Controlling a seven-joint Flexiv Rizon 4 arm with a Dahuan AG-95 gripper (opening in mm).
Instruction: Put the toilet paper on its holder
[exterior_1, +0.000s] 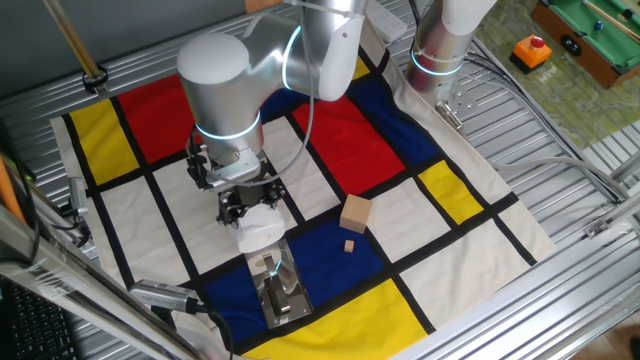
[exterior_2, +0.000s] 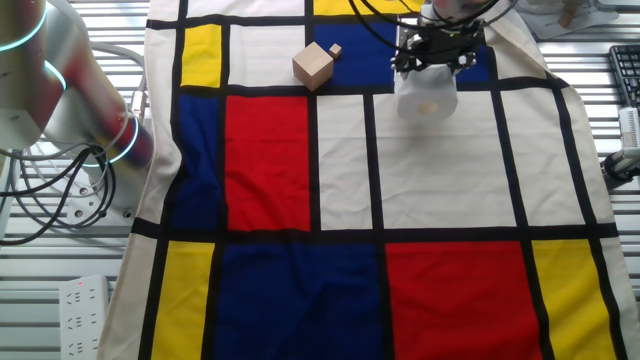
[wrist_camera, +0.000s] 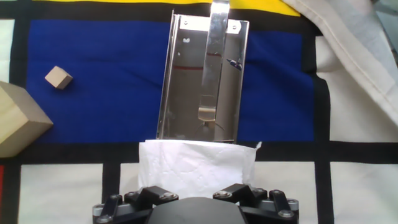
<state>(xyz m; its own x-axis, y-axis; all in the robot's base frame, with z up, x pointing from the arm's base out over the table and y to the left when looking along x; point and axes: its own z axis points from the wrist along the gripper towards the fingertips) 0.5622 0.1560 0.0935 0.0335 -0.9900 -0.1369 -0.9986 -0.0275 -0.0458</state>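
Gripping toilet paper (wrist_camera: 198, 163), jaws clamped, holder (wrist_camera: 202, 78) just beyond

Lighting is bright, even and diffuse across all three views, with only soft shadows under the arm (exterior_1: 260, 90). The chrome holder (wrist_camera: 202, 78) mirrors its surroundings in the hand view, with faint glare streaks. The cloth's (exterior_2: 340, 180) colours look saturated. The fixed views are sharp; the hand view softens slightly toward its upper corners.

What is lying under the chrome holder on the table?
Under the holder is the blue panel of the checked cloth, visible on both sides of the plate. The cloth directly beneath the plate is covered. The toilet paper hides the plate's near edge.
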